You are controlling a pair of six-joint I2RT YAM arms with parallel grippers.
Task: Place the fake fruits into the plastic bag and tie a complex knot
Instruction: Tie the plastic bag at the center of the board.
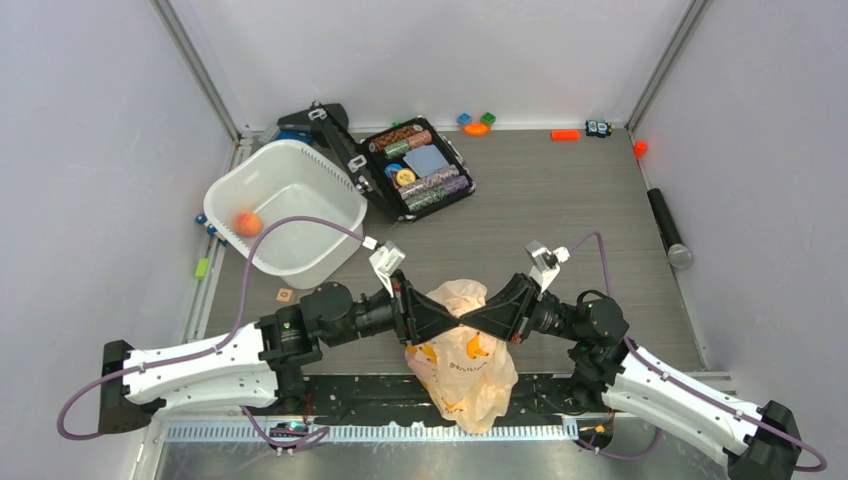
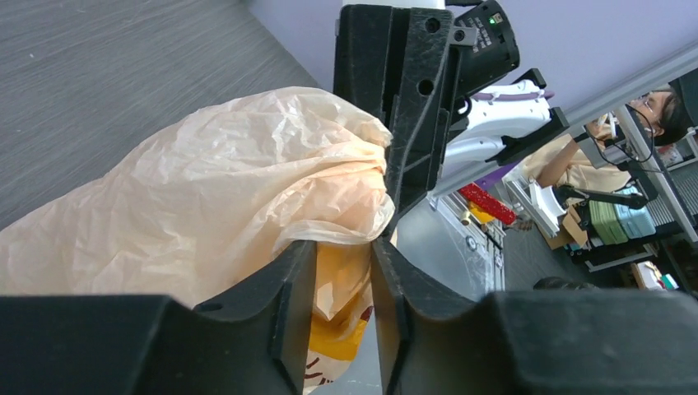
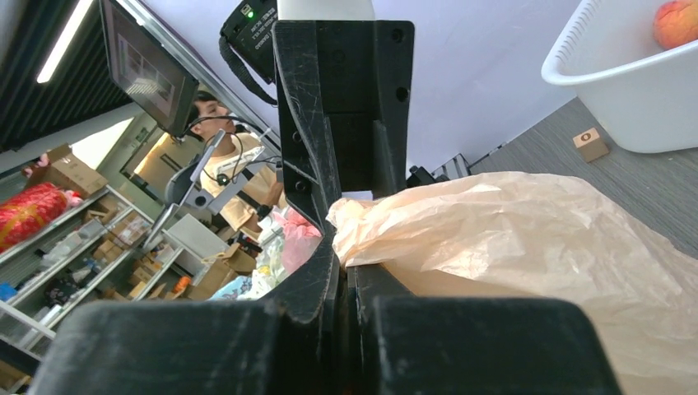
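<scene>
**Left hand [image 1: 458,323] and right hand [image 1: 476,321] meet tip to tip on the plastic bag [image 1: 465,375]**

From above, both arms reach inward from the near edge of the bench [image 1: 560,220]. Their hands touch at the gathered top of the bag, which bulges at the near edge between the arm bases. One orange-pink fruit [image 1: 247,223] lies in the white tub [image 1: 330,260] at the far left. An open case of chips [image 1: 415,168] stands just beside the tub.

Left wrist view: this hand's fingers stand partly apart, with bag film and yellow print showing in the gap. Whether they press the film cannot be told. Opposite, the right hand pinches a bunched fold.

Right wrist view: its fingers are closed tight on a twist of film, and the rest of the bag spreads to the right. The tub and fruit show at the upper right.
</scene>
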